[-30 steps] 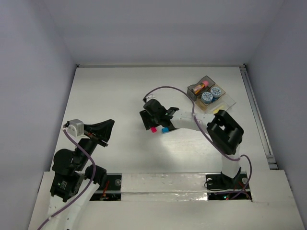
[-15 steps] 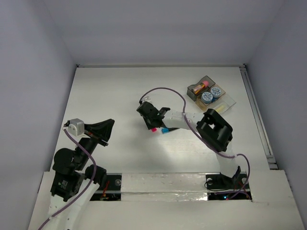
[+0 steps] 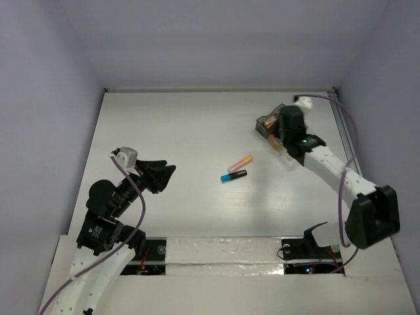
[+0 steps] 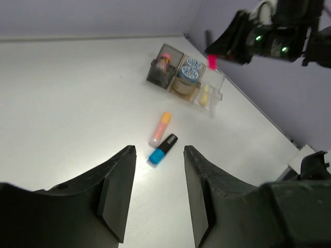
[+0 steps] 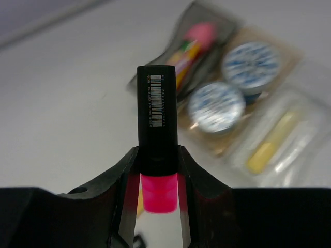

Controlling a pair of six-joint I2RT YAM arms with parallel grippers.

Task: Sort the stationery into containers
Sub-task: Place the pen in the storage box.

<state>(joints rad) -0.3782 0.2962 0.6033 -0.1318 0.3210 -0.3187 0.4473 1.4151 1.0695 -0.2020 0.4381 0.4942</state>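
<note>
Between right gripper [image 5: 158, 155] fingers, pink-black highlighter [image 5: 158, 103] is sitting clamped: black barrel w/ barcode sticking out past the tips, pink cap end twd the wrist. Jaws are pressing both sides of it, so gripping, not open. It's hanging in the air over the containers [image 3: 262, 125], not touching them.

Containers are sitting far-right on table [image 3: 164, 125], three trays joined in a row:
- grey tray [image 4: 154, 77] is holding the glue stick [image 5: 192, 41], pink cap up twd the far end
- amber tray [image 4: 182, 89], the middle one, is holding both rolls [image 5: 252, 59], lying side by side, blue-white faces up
- clear tray [image 4: 217, 85] is holding the yellow highlighter [image 5: 271, 142], lying lengthwise

Orange highlighter [image 3: 240, 161] & blue-black highlighter [image 3: 234, 175] are lying loose approx mid-table, well apart from the trays. They're just beside each other; can't tell if touching. Blue cap is pointing twd the left arm's side.

Left gripper [image 4: 158, 165] is hovering over near-left part of table, jaws standing apart w/ nothing btwn them. Its wrist cam is looking thru the gap at the two loose highlighters, which are lying well ahead of the fingertips
</note>
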